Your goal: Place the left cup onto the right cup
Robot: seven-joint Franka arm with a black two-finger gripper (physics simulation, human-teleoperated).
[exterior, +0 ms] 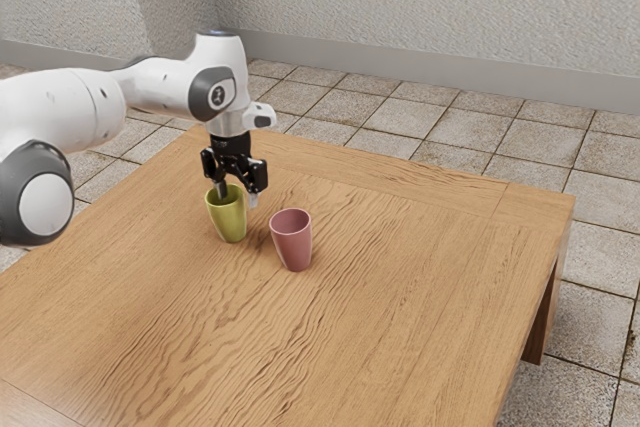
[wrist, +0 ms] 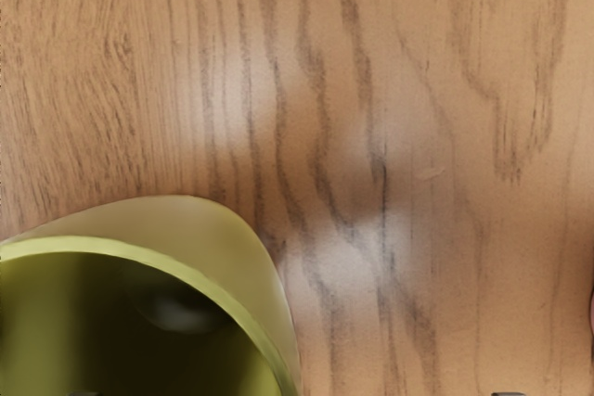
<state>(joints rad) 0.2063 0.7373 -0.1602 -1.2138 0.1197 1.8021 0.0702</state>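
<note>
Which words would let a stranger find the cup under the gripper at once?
On the wooden table stand two cups side by side. The one meant is the yellow-green cup, directly under the black gripper. Its neighbour, the pink cup, stands free at the exterior view's right.

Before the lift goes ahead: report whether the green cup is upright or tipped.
Upright: the green cup stands base-down on the wooden table, open mouth facing up.

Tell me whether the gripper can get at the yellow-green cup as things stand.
Probably yes. The gripper hangs open at the rim of the yellow-green cup, one finger seemingly inside and one outside. Nothing stands between them, and the pink cup stands apart on the exterior view's right.
</note>
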